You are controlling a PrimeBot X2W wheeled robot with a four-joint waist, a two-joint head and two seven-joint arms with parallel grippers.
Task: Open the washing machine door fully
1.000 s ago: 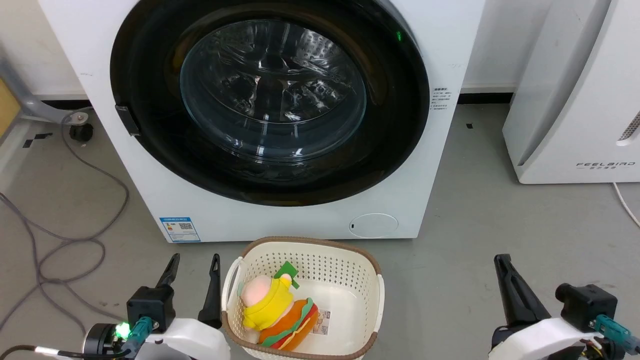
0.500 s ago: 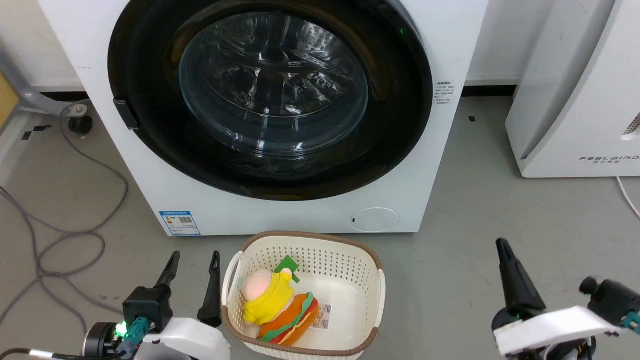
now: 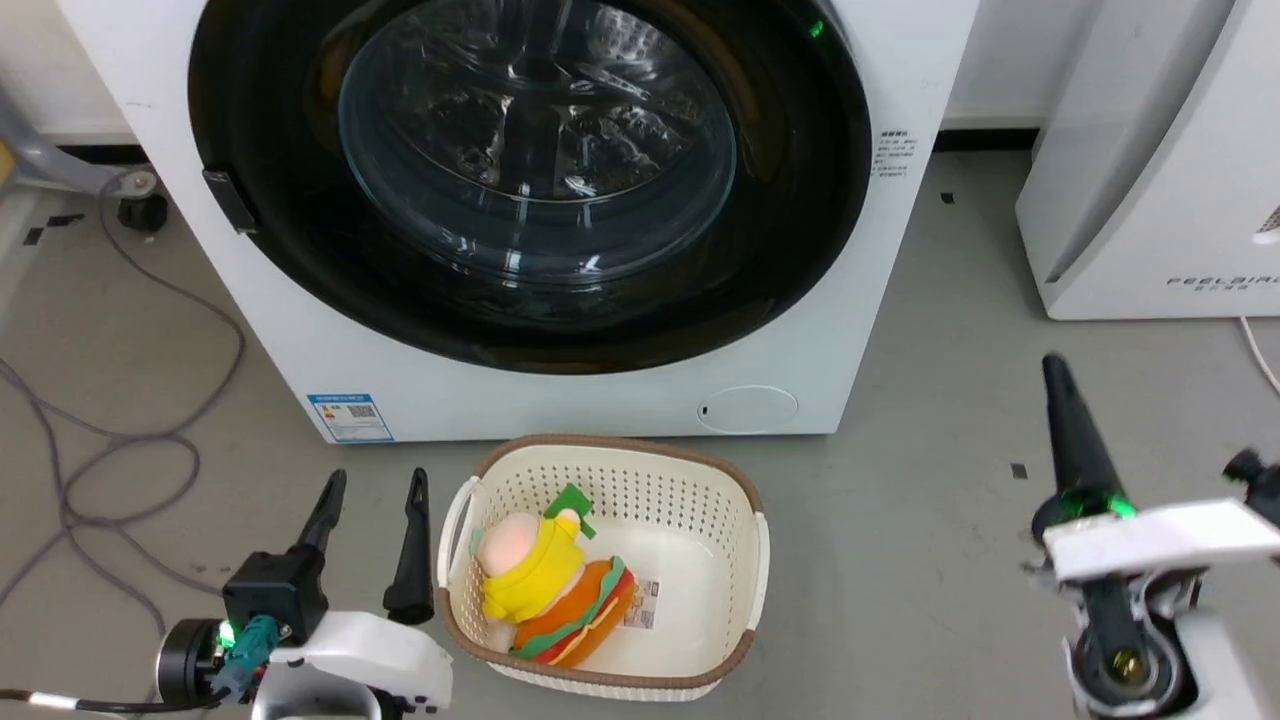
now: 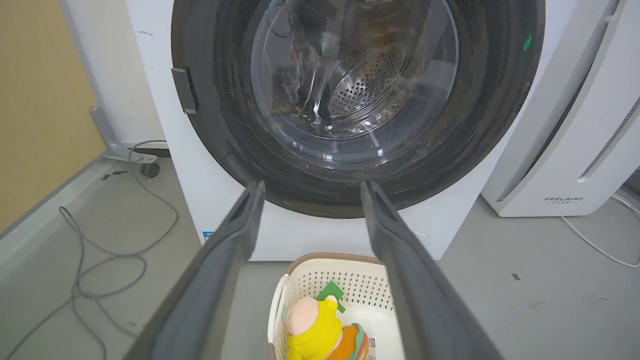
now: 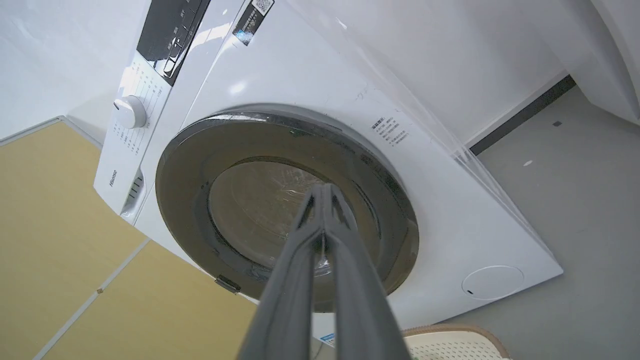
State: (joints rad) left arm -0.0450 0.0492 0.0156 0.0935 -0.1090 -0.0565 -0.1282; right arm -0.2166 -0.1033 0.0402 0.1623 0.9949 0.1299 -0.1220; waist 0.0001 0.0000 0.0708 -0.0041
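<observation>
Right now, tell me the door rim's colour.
Glossy black; the washing machine door shows best in head view.

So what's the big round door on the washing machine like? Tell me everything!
The door is big and round, nearly as wide as the white machine. It has a wide shiny black rim and a clear bulging glass middle, with the holey metal drum showing through. A small dark tab sits on its left edge. It is shut, flat against the machine. Nothing touches it; the left gripper and right gripper are both apart from it.
</observation>
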